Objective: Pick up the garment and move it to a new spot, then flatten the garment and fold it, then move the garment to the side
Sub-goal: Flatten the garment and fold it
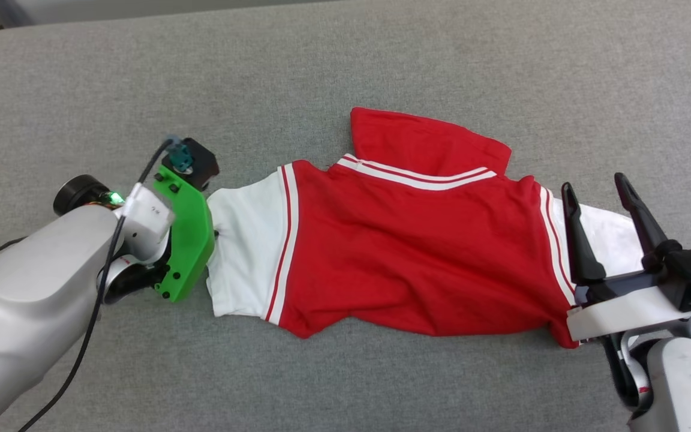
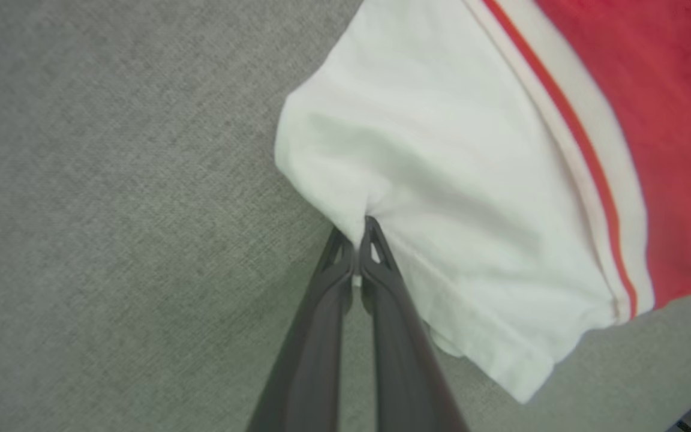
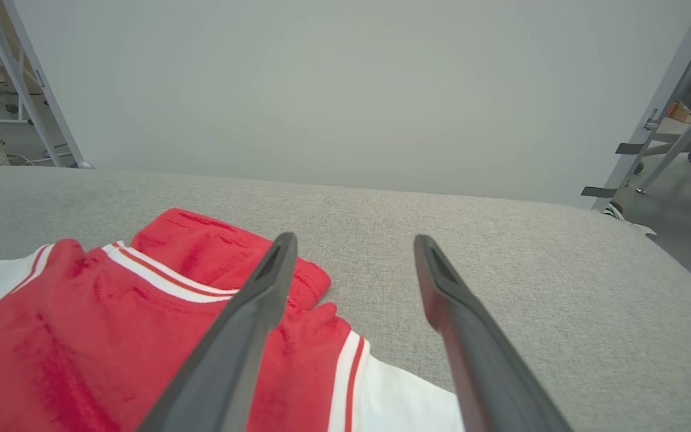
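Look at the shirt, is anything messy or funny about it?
Yes. The red jersey T-shirt lies rumpled on the grey cloth surface, not flat: a red flap pokes out past the striped trim, and its lower edge is wavy. The left tool pinches the white sleeve edge into a pucker.

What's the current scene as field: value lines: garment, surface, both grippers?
garment: red jersey-style T-shirt with white short sleeves, lying rumpled, a red flap sticking out beyond the striped trim
surface: grey woven fabric tabletop
left gripper: shut, pinching the edge of the white sleeve on the robot's left
right gripper: open, over the other white sleeve, holding nothing
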